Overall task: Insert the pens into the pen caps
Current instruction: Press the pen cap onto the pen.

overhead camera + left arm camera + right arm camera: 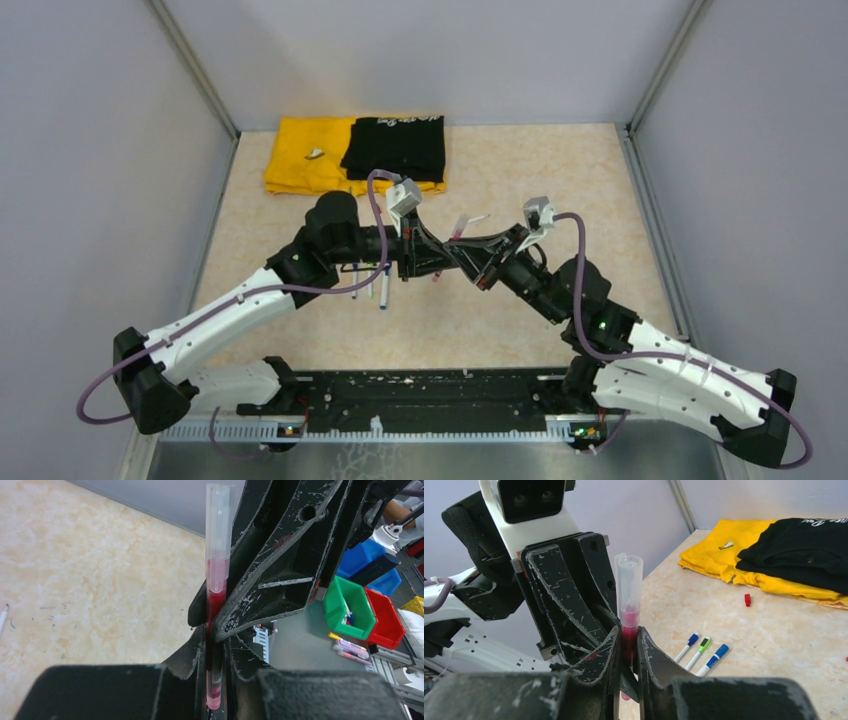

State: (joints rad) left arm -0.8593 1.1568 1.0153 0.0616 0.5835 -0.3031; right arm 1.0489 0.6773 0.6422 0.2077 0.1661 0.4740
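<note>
One red pen (218,555) stands between both grippers above the table's middle, its clear white end (629,582) pointing up. My left gripper (216,650) is shut on the pen's lower part, and a pink end (214,700) shows below. My right gripper (629,635) is shut on the red stretch just above. The pen's clear top end looks like a cap. Three capped pens, blue (687,647), green (700,652) and blue (713,658), lie side by side on the table. A loose red pen cap (747,600) lies near the cloths.
A folded yellow cloth (300,160) and a black one (395,145) lie at the back of the table. Grey walls close in the left, back and right sides. Off the table, green (350,605), red (385,617) and blue (365,555) bins show.
</note>
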